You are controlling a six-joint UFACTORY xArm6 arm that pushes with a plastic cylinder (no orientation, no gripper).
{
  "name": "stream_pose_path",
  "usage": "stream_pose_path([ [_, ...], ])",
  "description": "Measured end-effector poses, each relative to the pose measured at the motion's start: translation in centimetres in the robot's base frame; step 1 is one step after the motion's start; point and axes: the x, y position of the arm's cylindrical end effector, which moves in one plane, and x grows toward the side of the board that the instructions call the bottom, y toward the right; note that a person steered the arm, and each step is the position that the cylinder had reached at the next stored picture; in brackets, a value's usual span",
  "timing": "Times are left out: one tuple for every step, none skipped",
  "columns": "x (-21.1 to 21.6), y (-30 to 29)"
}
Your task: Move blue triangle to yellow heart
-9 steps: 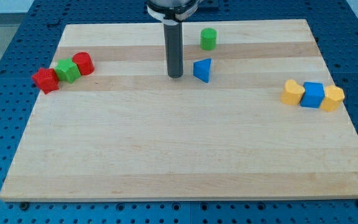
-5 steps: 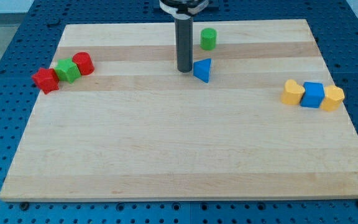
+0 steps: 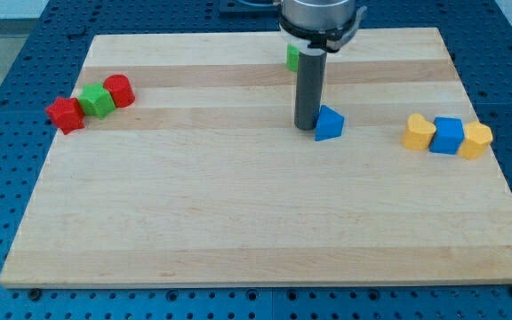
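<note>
The blue triangle (image 3: 329, 124) lies on the wooden board right of centre, in the upper half. My tip (image 3: 307, 127) stands right against its left side. The yellow heart (image 3: 418, 132) sits at the view's right, the left end of a row of three blocks, some way right of the triangle.
A blue cube (image 3: 448, 135) and a second yellow block (image 3: 476, 140) sit right of the heart. A green cylinder (image 3: 292, 58) shows partly behind the rod at the top. At the left edge sit a red block (image 3: 65, 114), a green block (image 3: 97, 100) and a red cylinder (image 3: 118, 91).
My tip moved right and down the view, and the blue triangle slid with it, toward the yellow heart. The rod now covers part of the green cylinder.
</note>
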Motion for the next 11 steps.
stream_pose_path([
  [0.8,0.1],
  [0.7,0.4],
  [-0.6,0.4],
  [-0.9,0.7],
  [-0.6,1.2],
  [-0.1,1.8],
  [0.0,2.7],
  [0.4,3.9],
  [0.8,4.9],
  [0.9,5.4],
  [1.1,6.4],
])
